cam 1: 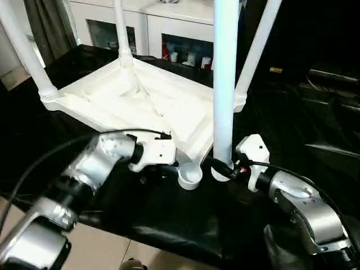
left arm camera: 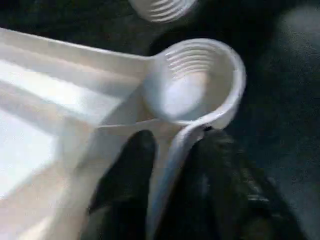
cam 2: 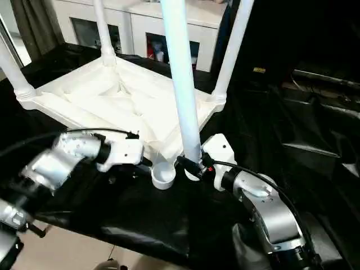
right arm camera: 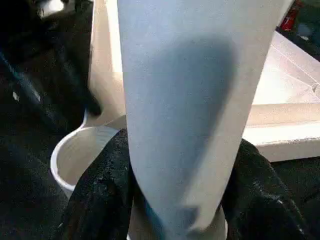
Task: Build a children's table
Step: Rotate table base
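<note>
black table | left wrist: threaded corner socket | right wrist: leg clamped

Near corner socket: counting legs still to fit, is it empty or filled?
Empty: the near corner socket shows its open threaded bore; the fourth leg stands beside it.

Quick headcount from where I'm standing: one white table top, lying upside down. Four legs total, with three already standing in corner sockets: one far left, one at the back, one on the right. The fourth leg isn't in yet. One empty corner socket on the near side. Two robot arms, so two grippers: left gripper and right gripper. One black-covered surface under everything.
</note>
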